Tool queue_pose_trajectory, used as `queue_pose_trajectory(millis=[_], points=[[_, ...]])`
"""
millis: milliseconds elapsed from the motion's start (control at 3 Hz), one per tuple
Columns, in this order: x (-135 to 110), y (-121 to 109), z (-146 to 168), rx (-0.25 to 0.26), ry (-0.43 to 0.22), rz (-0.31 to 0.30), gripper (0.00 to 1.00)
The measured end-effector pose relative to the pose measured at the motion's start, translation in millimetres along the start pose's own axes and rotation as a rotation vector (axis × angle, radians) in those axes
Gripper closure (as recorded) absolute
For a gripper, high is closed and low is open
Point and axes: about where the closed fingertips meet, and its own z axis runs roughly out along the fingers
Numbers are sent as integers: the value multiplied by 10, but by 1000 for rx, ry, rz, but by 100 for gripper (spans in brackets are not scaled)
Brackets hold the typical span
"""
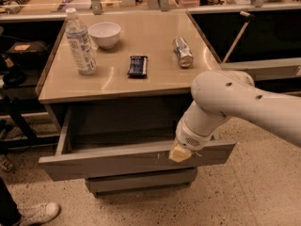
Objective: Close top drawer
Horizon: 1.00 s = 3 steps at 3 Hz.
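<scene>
The top drawer [108,159] is a wide, shallow grey box pulled out from under the tan table top, and its inside is empty. Its long flat front panel faces me with small white scuffs near the middle. My gripper [178,153] hangs from the white arm and rests against the upper edge of the front panel, right of its middle. Only a pale yellowish tip shows; the wrist hides the rest.
On the table top [160,72] stand a water bottle [80,42], a white bowl [105,34], a dark snack bar [137,65] and a lying can [182,51]. A narrower drawer front [141,180] sits below. A shoe [40,213] is at the lower left.
</scene>
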Motion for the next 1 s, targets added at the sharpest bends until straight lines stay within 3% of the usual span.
queue_pose_trajectory(millis=[333,667,1000], points=[[-99,-162,131,2,13,-2,100],[-90,-178,137,1,17,4,100],[168,-188,200,8,48,61,100]])
